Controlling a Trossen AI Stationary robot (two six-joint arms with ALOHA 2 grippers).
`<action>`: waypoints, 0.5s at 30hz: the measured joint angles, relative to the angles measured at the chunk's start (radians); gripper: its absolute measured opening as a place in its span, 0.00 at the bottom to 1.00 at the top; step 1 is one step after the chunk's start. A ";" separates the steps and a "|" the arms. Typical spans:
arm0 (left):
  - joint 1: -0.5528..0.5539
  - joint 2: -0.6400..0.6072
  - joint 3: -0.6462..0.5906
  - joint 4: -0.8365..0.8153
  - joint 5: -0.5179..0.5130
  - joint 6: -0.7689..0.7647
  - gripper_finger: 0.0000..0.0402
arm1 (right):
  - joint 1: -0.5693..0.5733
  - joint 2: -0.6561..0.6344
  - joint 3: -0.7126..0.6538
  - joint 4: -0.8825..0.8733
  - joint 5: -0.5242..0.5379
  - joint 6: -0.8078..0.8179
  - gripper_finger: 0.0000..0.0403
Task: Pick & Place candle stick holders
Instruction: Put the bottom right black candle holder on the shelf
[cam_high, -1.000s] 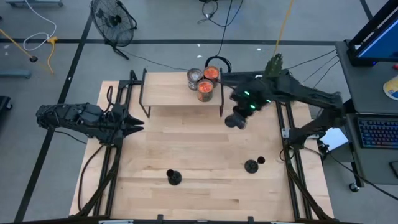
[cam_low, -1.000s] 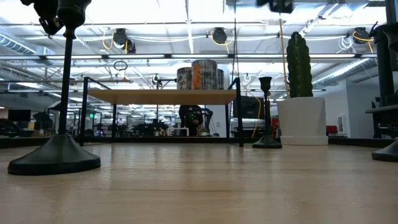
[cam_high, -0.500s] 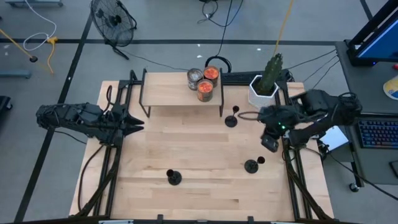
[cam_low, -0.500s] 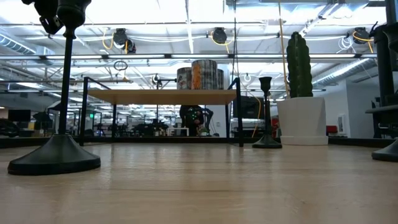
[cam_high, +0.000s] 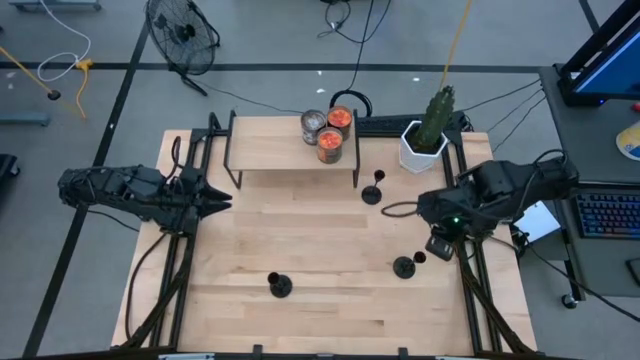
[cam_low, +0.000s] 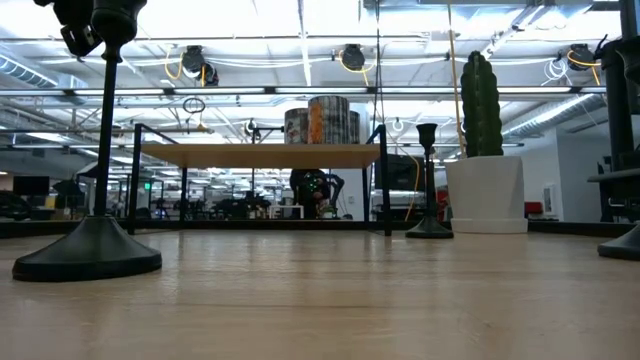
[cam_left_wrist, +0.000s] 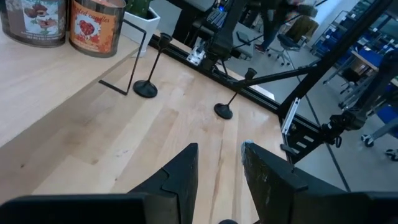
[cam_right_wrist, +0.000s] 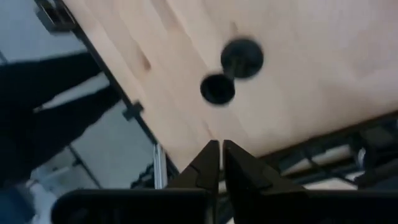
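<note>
- Standing on the light wooden table (cam_high: 300, 230) are three candle stick holders, each matte black with a round flat base, a thin stem and a small cup on top.
- One candle stick holder (cam_high: 372, 192) stands just in front of the right leg of the low shelf (cam_high: 270, 150), near the white cactus pot (cam_high: 420, 150); in the low view (cam_low: 429, 180) it rises straight, its long axis vertical.
- A second holder (cam_high: 405, 265) stands near the table's right edge toward the front; the right wrist view (cam_right_wrist: 233, 73) looks down on its cup and base from above.
- The third holder (cam_high: 279, 285) stands upright at the front, left of centre; in the low view (cam_low: 95, 150) it looms close to the camera.
- The right gripper (cam_high: 440, 247) hangs above the table's right rail, close beside the second holder; its own view (cam_right_wrist: 221, 158) shows the fingers pressed nearly together with nothing between them.
- The left gripper (cam_high: 218, 200) waits at the table's left edge, fingers (cam_left_wrist: 183, 174) slightly parted and empty.
- On the shelf sit three candle jars (cam_high: 328, 133) in a tight cluster.
- Around the table lies a grey floor with a black fan (cam_high: 182, 32) and cables; the low view shows a bright hall with ceiling lights behind the shelf.
</note>
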 joint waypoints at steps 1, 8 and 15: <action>0.000 0.000 0.000 0.000 0.000 0.000 0.33 | 0.006 -0.006 -0.023 -0.001 -0.012 0.008 0.05; 0.000 0.000 0.000 0.000 0.000 0.008 0.33 | 0.019 -0.069 -0.150 0.002 -0.042 0.045 0.23; 0.000 0.000 0.000 0.000 -0.022 0.069 0.33 | 0.009 -0.118 -0.227 0.123 -0.006 0.142 0.42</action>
